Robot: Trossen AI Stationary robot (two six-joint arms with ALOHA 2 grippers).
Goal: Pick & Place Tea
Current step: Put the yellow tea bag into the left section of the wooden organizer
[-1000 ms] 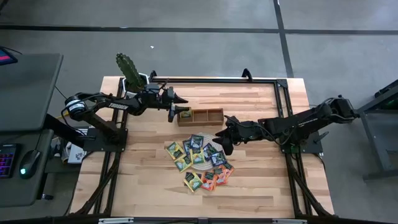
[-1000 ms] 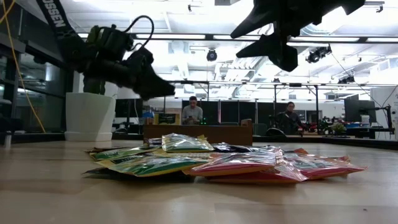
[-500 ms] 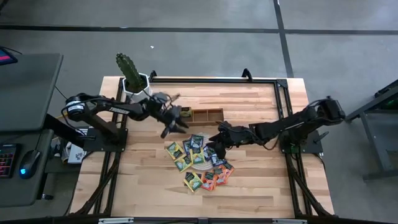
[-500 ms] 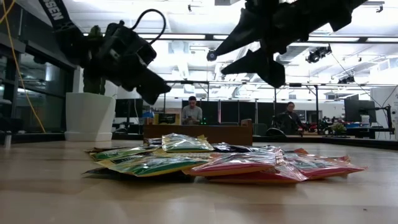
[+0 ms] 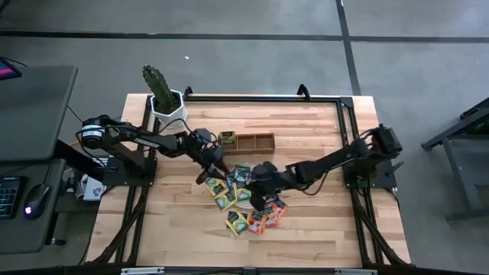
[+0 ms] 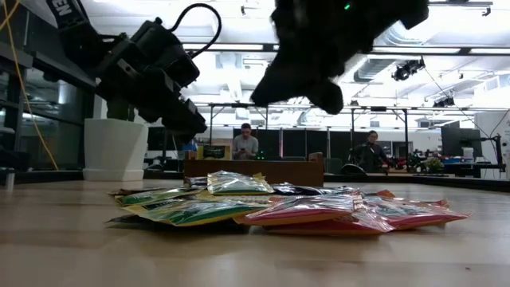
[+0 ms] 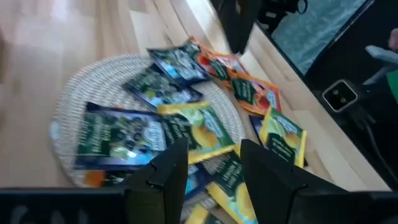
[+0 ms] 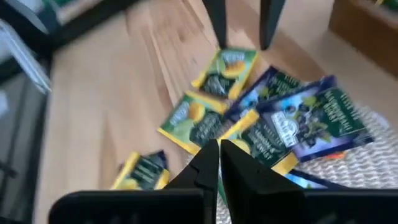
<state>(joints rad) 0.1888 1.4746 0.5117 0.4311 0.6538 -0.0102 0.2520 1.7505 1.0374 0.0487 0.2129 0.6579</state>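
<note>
The tea sachets [image 5: 244,200], yellow-green, dark blue and orange-red, lie in a loose overlapping pile on and around a round pale woven mat [image 7: 81,106] in the middle of the table. My left gripper [image 7: 214,168] hangs open above the pile's far left part [image 5: 208,176], slanting down, its fingers clear of the sachets [image 6: 279,207]. My right gripper [image 8: 219,163] is shut on nothing and hovers over the pile's middle [image 5: 257,191], higher above it [image 6: 315,96]. The right wrist view shows the left gripper's two fingers [image 8: 217,18] farther off.
A brown wooden three-compartment tray [image 5: 246,142] stands just beyond the pile. A potted cactus [image 5: 166,103] is at the far left corner. Black frame rails run along the table's far and right sides. People sit in the room behind.
My left gripper has swung from the tray toward the near edge, over the pile's left part, and tipped downward. My right gripper has gone toward the table's left and down over the pile; its fingers, apart earlier, are together now. The sachets have kept still.
</note>
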